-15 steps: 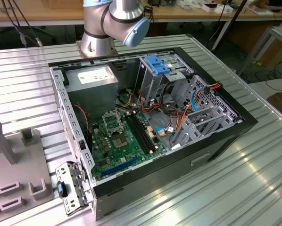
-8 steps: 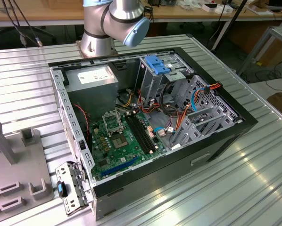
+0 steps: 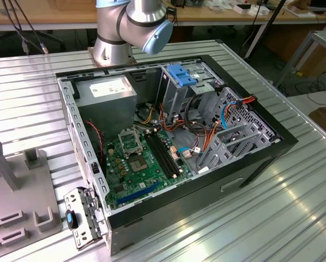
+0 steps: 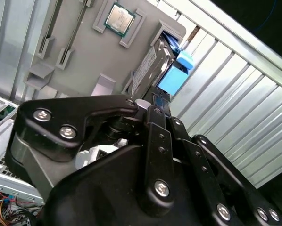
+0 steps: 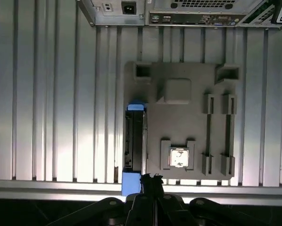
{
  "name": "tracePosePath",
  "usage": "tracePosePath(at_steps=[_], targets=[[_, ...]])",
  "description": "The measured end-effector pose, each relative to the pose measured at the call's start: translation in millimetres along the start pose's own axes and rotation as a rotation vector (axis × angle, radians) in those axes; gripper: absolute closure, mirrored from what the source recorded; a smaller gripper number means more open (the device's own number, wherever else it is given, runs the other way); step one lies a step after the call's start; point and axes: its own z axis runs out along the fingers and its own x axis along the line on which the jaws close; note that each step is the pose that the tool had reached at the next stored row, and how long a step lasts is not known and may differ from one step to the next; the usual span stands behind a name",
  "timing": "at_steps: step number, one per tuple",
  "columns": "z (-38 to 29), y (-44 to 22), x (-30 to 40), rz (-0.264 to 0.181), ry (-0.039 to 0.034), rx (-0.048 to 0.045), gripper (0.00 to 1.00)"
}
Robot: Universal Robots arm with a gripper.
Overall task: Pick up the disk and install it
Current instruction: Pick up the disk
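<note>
Approach for pick. Gripper [image 5: 149,178] clenched, seemingly empty, near disk [image 5: 135,141] on edge in fixture [image 3: 7,204], 8 o'clock from case [image 3: 206,191]; grasp needs jaws parted.

1. The disk [image 5: 135,136] stands on edge at the border of the grey tray [image 5: 188,122]; bare ribbed table [image 5: 61,117] lies open along its outer face.
2. On its inner face, the processor holder [image 5: 178,157] and raised blocks [image 5: 176,89] stand near, leaving less room.
3. The gripper [image 5: 150,179], fingers pressed together, hangs near the disk's blue end; the air above the disk is open.
4. The computer case [image 3: 206,191] is open on top; inside, orange and blue cables [image 3: 209,134] crowd the space beside the drive cage [image 3: 176,95], and the power supply [image 3: 106,90] stands in a corner of the case.
</note>
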Motion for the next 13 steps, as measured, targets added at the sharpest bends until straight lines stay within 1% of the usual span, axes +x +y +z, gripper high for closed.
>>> tracePosePath(at_steps=[3, 6, 9, 10, 12, 13], targets=[[3.4, 0.1, 0.6, 0.033, 0.0001, 0.0053, 0.89], [5.1, 0.0, 1.6, 0.054, 0.0003, 0.0068, 0.89], [5.1, 0.0, 1.6, 0.054, 0.0003, 0.0068, 0.89], [5.1, 0.0, 1.6, 0.054, 0.0002, 0.0068, 0.76], [5.1, 0.0, 1.6, 0.054, 0.0002, 0.0068, 0.64], [5.1, 0.0, 1.6, 0.054, 0.0003, 0.0068, 0.64]])
